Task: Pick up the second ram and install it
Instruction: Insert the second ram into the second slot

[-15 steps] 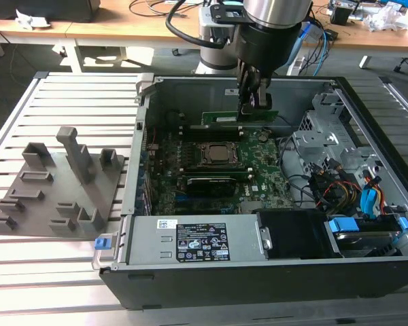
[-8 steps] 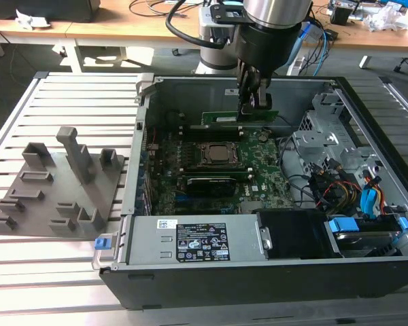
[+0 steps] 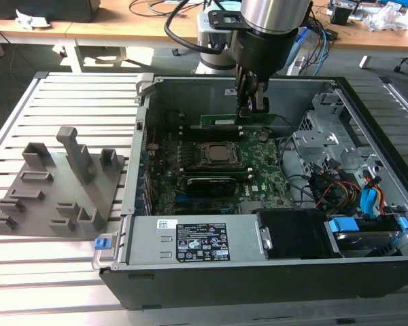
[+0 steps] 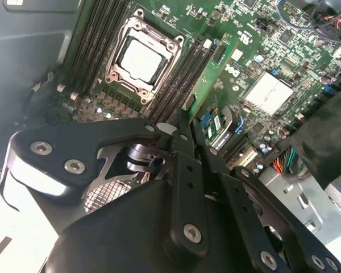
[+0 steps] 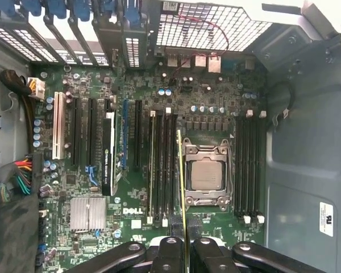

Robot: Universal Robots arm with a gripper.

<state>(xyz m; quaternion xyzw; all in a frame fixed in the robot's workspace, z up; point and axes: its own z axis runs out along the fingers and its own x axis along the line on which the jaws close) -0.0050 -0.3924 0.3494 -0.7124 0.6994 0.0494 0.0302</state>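
Silver cylindrical arm segment [image 3: 275,12] above a black housing [image 3: 262,49]; a looping black cable [image 3: 171,30]; black linked pincer [image 4: 186,122] studded with silver screws [image 4: 192,232].

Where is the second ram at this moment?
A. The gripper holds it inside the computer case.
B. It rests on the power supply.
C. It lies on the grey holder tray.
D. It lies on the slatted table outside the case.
A: in the exterior view the gripper is shut on the second ram inside the computer case, and the first wrist view shows the stick edge-on beside the processor socket.
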